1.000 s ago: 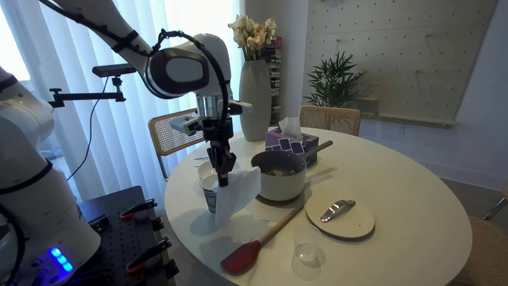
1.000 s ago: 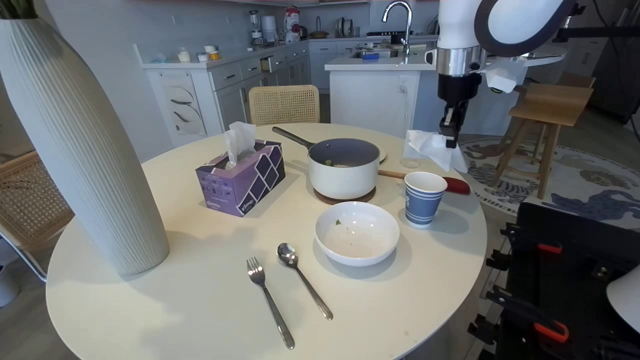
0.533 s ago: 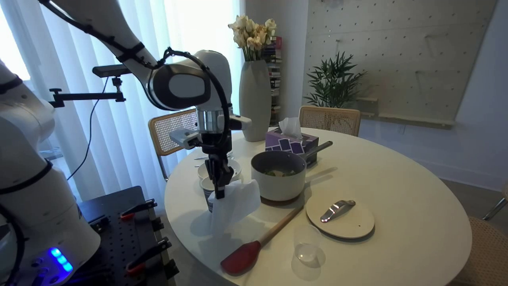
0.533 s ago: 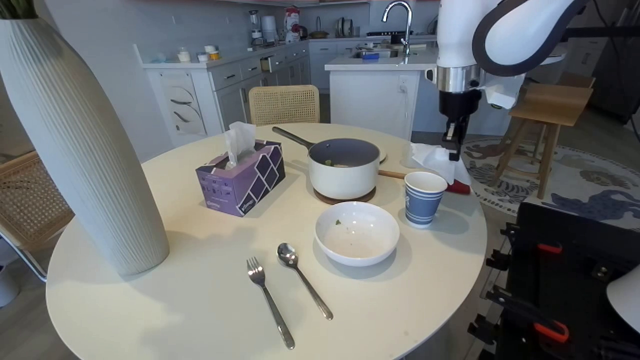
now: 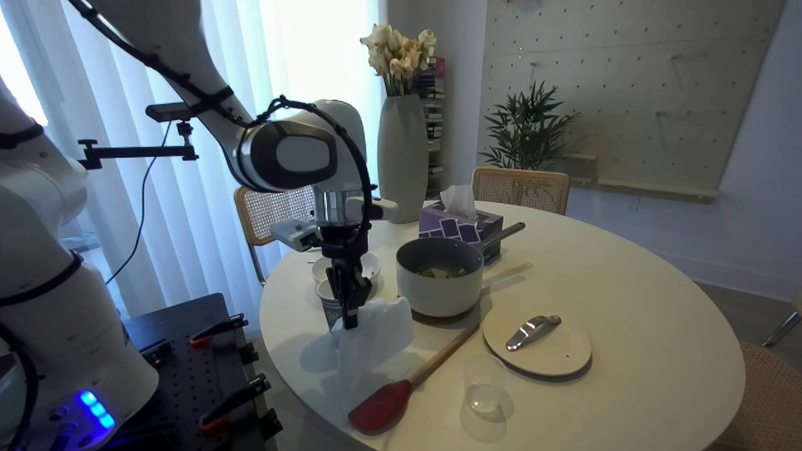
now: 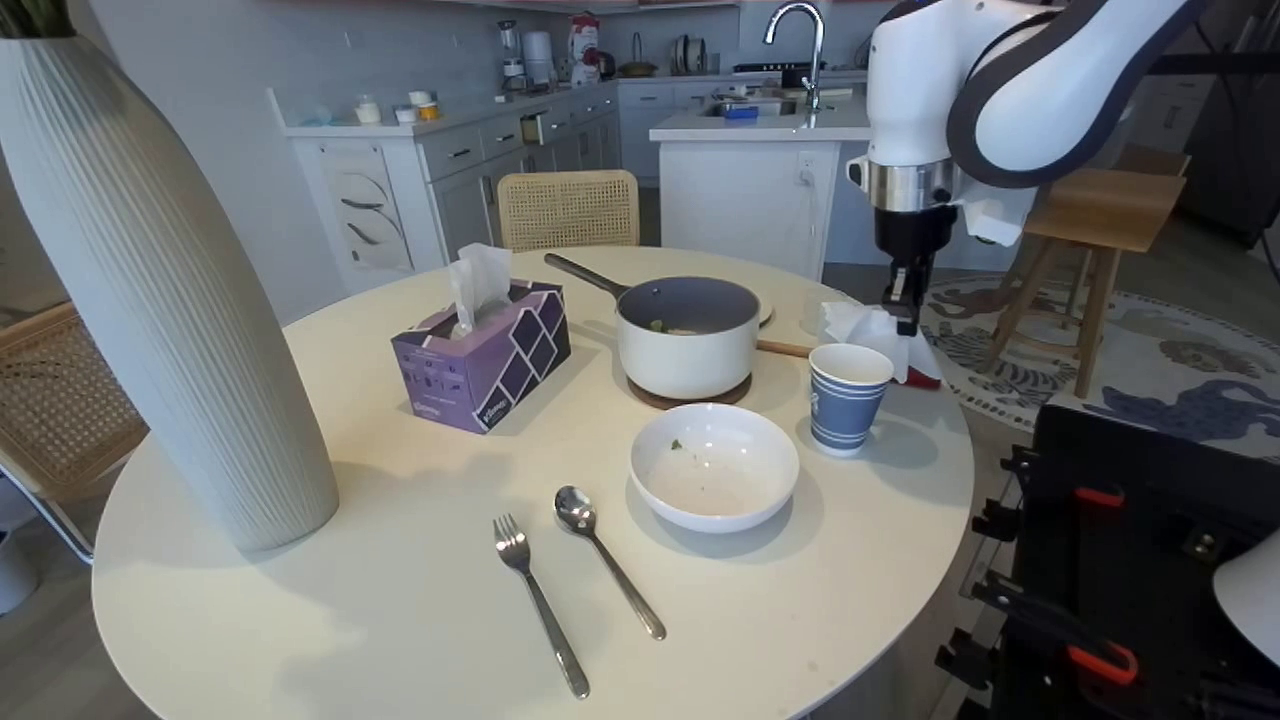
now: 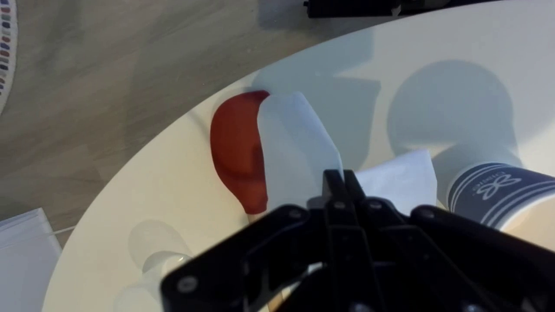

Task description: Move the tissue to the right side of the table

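The white tissue (image 5: 379, 332) hangs from my gripper (image 5: 351, 323), whose fingers are shut on it. The tissue also shows in an exterior view (image 6: 868, 330), partly behind the paper cup. In the wrist view the fingertips of my gripper (image 7: 344, 174) pinch the tissue (image 7: 295, 147), and it spreads out on both sides of them. Its lower part overlaps the red spatula head in that view; I cannot tell whether it touches the spatula or the table. The gripper is low over the round white table (image 5: 658, 351), near its edge, beside the cup.
A blue paper cup (image 6: 850, 400) and a white bowl (image 6: 715, 470) stand close to the gripper. A red spatula (image 5: 383, 406), a pot (image 5: 438, 282), a plate (image 5: 564, 351) and a clear glass (image 5: 484, 396) are nearby. A tissue box (image 6: 490, 350) and tall vase (image 6: 170, 300) stand further off.
My gripper has moved down with the tissue shut in it, so the tissue now hangs closer to the table and the spatula head. The other objects have not moved.
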{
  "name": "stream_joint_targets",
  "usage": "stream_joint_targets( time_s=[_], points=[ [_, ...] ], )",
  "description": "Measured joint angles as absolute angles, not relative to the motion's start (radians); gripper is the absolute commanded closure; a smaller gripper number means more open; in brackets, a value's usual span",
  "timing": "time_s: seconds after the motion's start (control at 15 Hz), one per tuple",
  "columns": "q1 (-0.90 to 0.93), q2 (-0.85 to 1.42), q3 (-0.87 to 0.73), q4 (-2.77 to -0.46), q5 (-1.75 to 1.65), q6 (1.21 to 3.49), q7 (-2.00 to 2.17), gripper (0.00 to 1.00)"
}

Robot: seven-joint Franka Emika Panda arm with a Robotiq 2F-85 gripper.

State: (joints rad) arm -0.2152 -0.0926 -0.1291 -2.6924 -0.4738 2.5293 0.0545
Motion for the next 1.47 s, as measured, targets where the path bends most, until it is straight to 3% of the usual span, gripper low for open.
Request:
stream_joint_targets(
  time_s=[0.07,0.27,0.8,1.2,1.47],
  points=[
    [-0.215,-0.085,-0.129,-2.692,-0.491,2.538,0.07,0.73],
    [-0.215,-0.066,-0.129,-2.688,-0.539,2.553,0.122,0.64],
    [-0.214,-0.06,-0.129,-2.662,-0.576,2.554,0.165,0.02],
    [-0.175,-0.096,-0.117,-2.614,-0.49,2.53,0.112,0.0],
    [-0.112,-0.163,-0.097,-2.544,-0.281,2.365,-0.031,0.0]
  ],
)
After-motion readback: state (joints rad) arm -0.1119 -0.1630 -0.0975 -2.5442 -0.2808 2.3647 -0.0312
